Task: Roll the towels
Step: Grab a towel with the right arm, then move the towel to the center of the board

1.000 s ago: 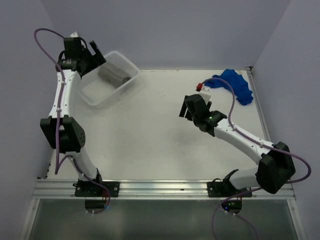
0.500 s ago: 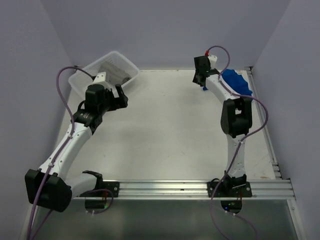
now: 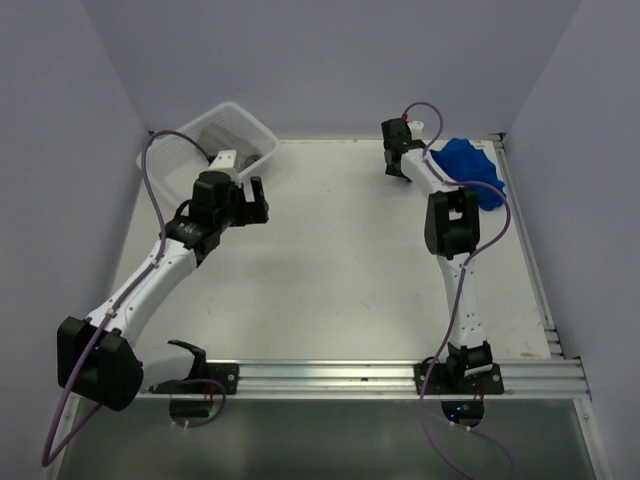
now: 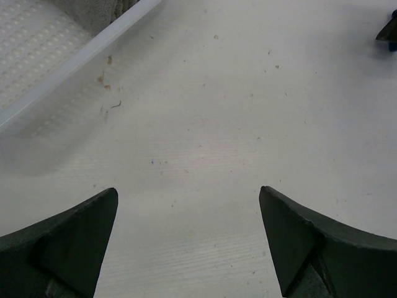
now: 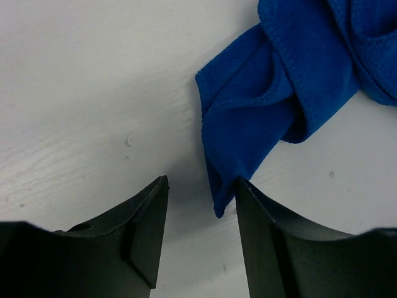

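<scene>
— Where's the blue towel (image 3: pixel 470 165)?
— Crumpled on the table (image 3: pixel 330 270), upper right of the overhead view. In the right wrist view one corner hangs down into the gap of the right gripper (image 5: pixel 200 183); its jaws stand apart, not pinching.
— And the grey towel (image 3: pixel 240 148)?
— In the basket (image 3: pixel 215 108), upper left. The left gripper (image 4: pixel 189 198) is spread wide over bare table just beside it.

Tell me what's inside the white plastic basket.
A grey towel lies inside. The left arm covers the basket's near side from above, so the rest of its floor cannot be seen.
</scene>
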